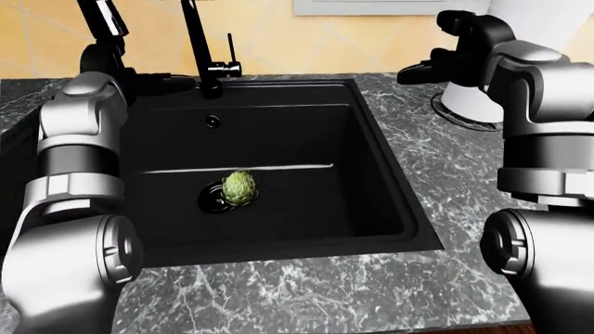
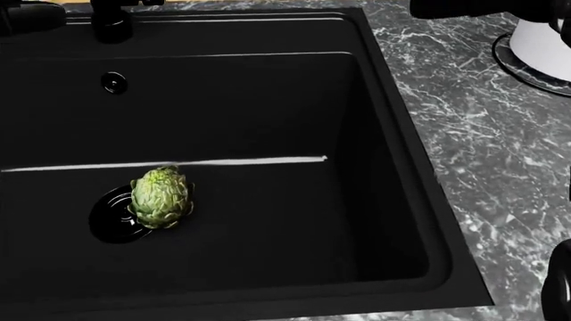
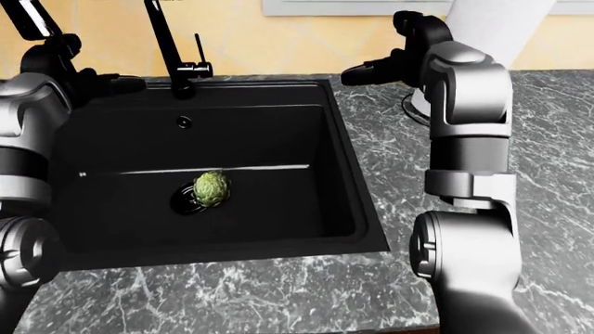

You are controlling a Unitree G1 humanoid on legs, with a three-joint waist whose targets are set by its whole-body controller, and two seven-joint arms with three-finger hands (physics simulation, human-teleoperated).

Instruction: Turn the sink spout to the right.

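The black sink faucet (image 1: 198,49) stands at the top rim of the black sink (image 1: 376,139); its stem rises out of the top of the left-eye view, so the spout's end is hidden. A thin lever (image 1: 230,50) sits to its right. My left hand (image 1: 175,82) reaches in from the left with its fingers stretched toward the faucet base, open and just short of it. A second black bar (image 1: 102,21) rises above that hand; I cannot tell what it is. My right hand (image 1: 415,73) hovers open above the counter, right of the sink's top right corner.
A green artichoke (image 1: 239,188) lies on the drain in the basin. A white paper towel roll on a round base (image 1: 469,103) stands on the grey marble counter (image 1: 436,181), right of the sink and behind my right hand. A yellow wall runs along the top.
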